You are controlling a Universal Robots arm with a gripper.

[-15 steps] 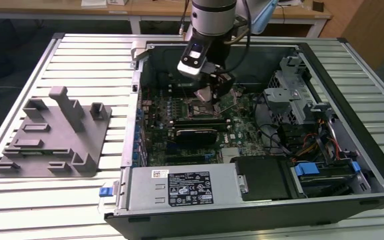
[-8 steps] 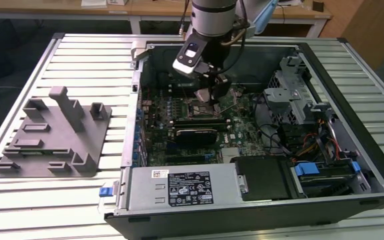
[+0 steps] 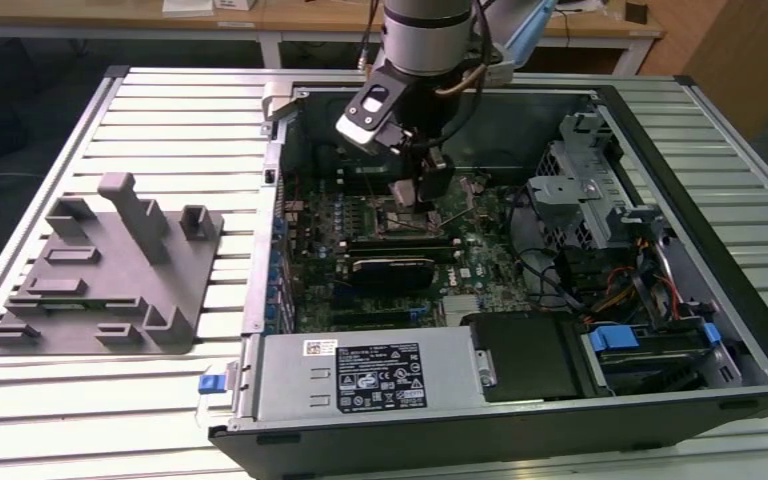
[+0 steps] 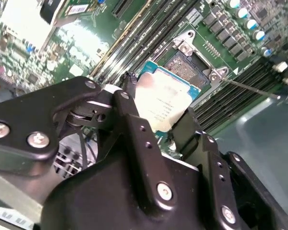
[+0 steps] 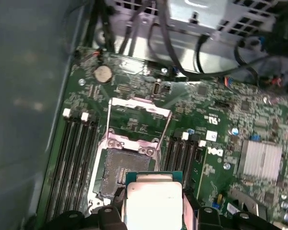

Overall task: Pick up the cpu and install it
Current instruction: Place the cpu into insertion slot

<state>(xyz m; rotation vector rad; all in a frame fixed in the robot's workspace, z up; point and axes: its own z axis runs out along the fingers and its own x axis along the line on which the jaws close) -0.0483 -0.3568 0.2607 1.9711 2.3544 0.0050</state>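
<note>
We see the gripper (image 3: 420, 195) down inside the open computer case (image 3: 261, 300), over the far middle of the motherboard (image 3: 484, 262). The case lies on the slatted counter (image 3: 37, 420), with a grey fixture (image 3: 104, 270) well apart on the exterior view's left. In the second wrist view the fingers (image 4: 134, 124) are clamped on two opposite edges of the cpu (image 4: 165, 98), metal top facing up, so the chip is in hand and not seated. It is square, so we note no long axis, and it looks about flat to the board. The relation that counts is chip versus open socket (image 5: 119, 172). In the first wrist view the cpu covers just one edge of the socket, and most of the contact field is bare. The socket therefore lies off the chip on the side toward the raised hold-down frame (image 5: 134, 104), not straight under it. The frame is flipped open and the lever (image 4: 249, 88) is swung out clear. We judge the chip is above the socket's near edge, close but apart. We can't tell the height of the gap.
</note>
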